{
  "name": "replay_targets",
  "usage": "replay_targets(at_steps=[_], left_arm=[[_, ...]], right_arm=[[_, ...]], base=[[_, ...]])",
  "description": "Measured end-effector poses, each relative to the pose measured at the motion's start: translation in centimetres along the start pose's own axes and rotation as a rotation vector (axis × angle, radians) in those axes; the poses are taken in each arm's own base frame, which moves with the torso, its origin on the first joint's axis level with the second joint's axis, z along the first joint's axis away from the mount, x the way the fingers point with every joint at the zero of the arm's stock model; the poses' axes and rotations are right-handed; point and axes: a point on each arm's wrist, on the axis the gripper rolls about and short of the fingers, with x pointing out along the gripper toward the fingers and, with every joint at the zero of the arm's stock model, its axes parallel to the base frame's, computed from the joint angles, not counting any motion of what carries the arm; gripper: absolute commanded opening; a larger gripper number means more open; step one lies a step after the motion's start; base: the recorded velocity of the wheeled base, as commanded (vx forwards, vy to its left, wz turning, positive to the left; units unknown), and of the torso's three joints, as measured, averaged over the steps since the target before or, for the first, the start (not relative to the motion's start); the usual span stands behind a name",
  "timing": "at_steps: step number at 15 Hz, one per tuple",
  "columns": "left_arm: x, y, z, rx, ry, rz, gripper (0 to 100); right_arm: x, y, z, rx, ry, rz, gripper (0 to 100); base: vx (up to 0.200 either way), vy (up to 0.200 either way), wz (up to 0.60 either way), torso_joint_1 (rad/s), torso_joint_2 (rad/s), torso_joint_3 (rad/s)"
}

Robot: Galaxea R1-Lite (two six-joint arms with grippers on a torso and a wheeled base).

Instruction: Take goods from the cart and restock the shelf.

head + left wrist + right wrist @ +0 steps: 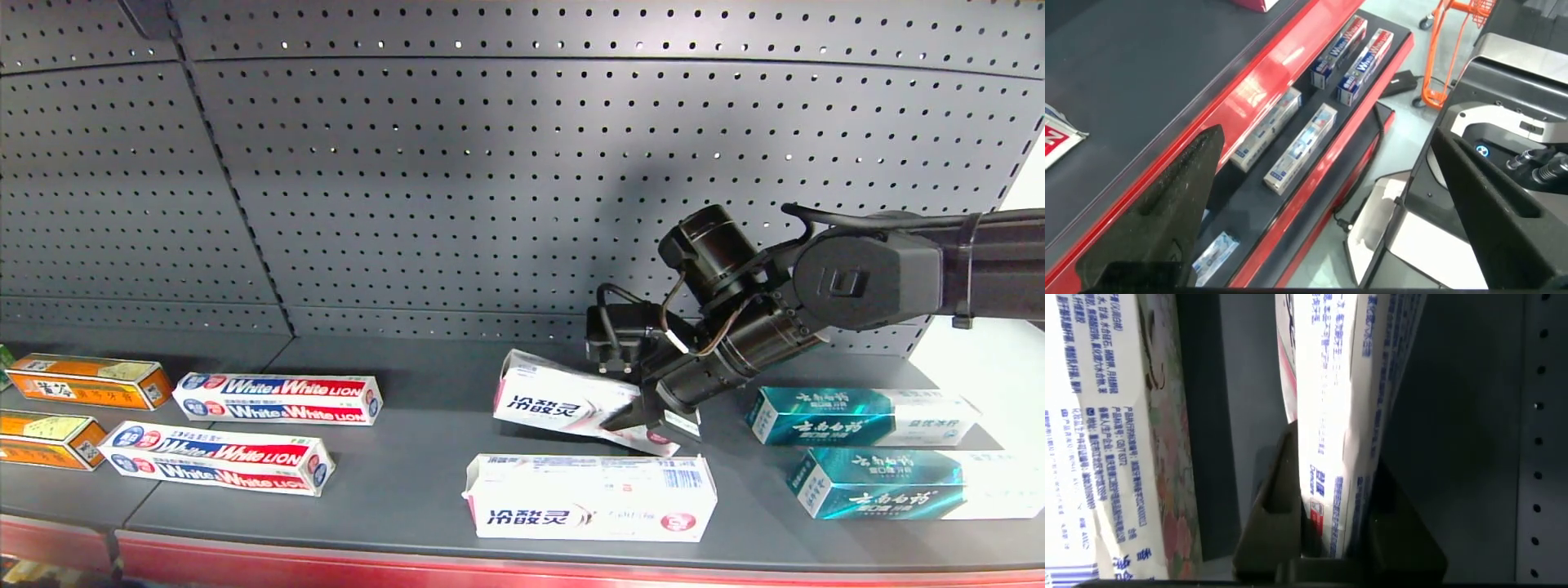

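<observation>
A shop, plainly, judging by the dark shelf point(424, 482) with its red front lip point(408, 563) and the grey pegboard back panel point(490, 188) behind. Stocked in paired rows by kind, as retail goods are, printed faces and barcodes showing: orange boxes point(90, 380) far left, red-white-and-blue toothpaste cartons point(277, 398) beside them, white cartons point(592, 498) in the middle, teal cartons point(857, 415) on the right. Lower down, more red-edged shelves point(1249, 98) carrying further boxes point(1300, 149), and an orange cart point(1454, 41) standing beyond them.

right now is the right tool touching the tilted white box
Touching. The right wrist view shows the right tool clamped on both sides of the tilted white box.
</observation>
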Motion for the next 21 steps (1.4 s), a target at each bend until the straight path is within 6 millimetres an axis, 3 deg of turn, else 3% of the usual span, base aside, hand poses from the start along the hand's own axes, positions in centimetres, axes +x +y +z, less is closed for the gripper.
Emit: replay_targets(at_steps=[4,5,21], left_arm=[[0.0,0.0,0.0,0.0,0.0,0.0,100],[0.0,0.0,0.0,0.0,-0.001,0.0,100],[0.0,0.0,0.0,0.0,-0.001,-0.003,100]], right_arm=[[0.4,0.0,-0.1,0.0,0.005,0.006,0],[0.4,-0.1,-0.2,-0.005,0.002,0.009,100],[-0.5,-1.0,-0.8,0.013,-0.006,-0.023,100]], base=[[0.0,0.0,0.0,0.0,0.0,0.0],[0.0,0.0,0.0,0.0,0.0,0.0],[0.0,0.0,0.0,0.0,0.0,0.0]])
